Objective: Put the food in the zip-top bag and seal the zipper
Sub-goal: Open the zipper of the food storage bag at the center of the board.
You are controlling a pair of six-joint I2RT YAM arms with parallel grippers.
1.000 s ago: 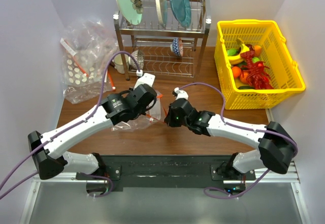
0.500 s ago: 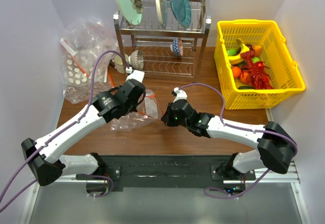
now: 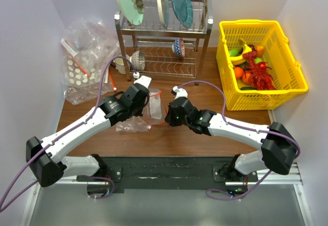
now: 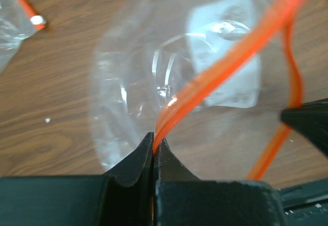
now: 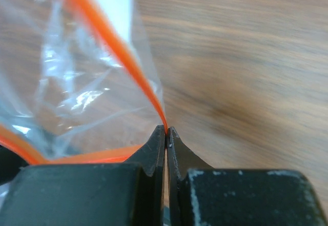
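Observation:
The zip-top bag [image 3: 155,109], a small clear pouch with a white label, hangs between my two grippers over the brown table. Its zipper [image 4: 225,62] shows as an orange strip. My left gripper [image 3: 148,102] is shut on one end of that strip [image 4: 154,143]. My right gripper [image 3: 165,119] is shut on the strip [image 5: 166,128] at the other side of the mouth, and the clear bag [image 5: 87,87] spreads to its left. The food lies in the yellow basket: a red lobster [image 3: 261,75] and an orange [image 3: 238,72] among other toy fruit.
The yellow basket [image 3: 297,77] stands at the right. A metal dish rack [image 3: 164,36] with plates and bowls fills the back middle. A heap of clear dotted bags [image 3: 82,62] lies at the back left, and another bag's corner [image 4: 13,16] lies nearby.
My left gripper swung left, spreading the pouch, then came back right toward the right gripper. The pouch now hangs narrower between them. The right gripper hardly moved.

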